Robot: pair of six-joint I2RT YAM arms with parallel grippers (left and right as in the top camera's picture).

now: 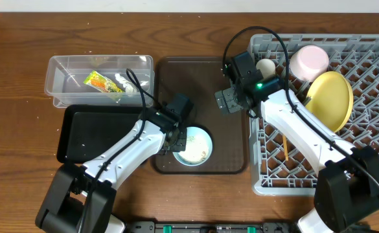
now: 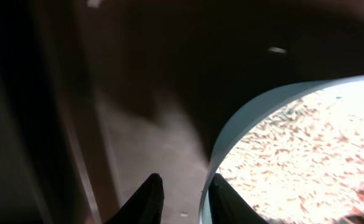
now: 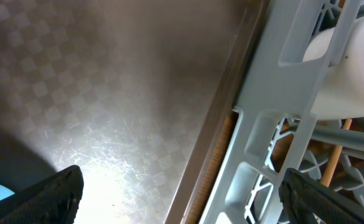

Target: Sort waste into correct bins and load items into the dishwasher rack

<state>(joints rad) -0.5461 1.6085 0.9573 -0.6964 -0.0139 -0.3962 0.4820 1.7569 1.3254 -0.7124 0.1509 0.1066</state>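
Looking down from overhead, a clear tub (image 1: 56,71) at far left holds the green-and-yellow wrapper (image 1: 97,82) and the white tissue (image 1: 126,82). The black tray (image 1: 98,133) lies just near of it. In the middle, a dark brown serving tray (image 1: 202,84) carries the light blue bowl (image 1: 201,137) with rice scraps (image 1: 194,152) at its near end. The left gripper (image 1: 178,137) sits at the bowl's left rim. The right gripper (image 1: 227,101), fingers wide apart, hovers over the brown tray's far right part. The grey rack (image 1: 370,149) at right holds the pink cup (image 1: 309,61), white cup (image 1: 265,66), tilted yellow plate (image 1: 330,98) and chopsticks (image 1: 284,147).

The left wrist view shows two dark fingertips (image 2: 150,199) slightly apart, one either side of the bowl's rim; whether they pinch it cannot be told.

The right wrist view shows both fingers spread wide, one over the brown tray, the other over the rack's edge, touching nothing.
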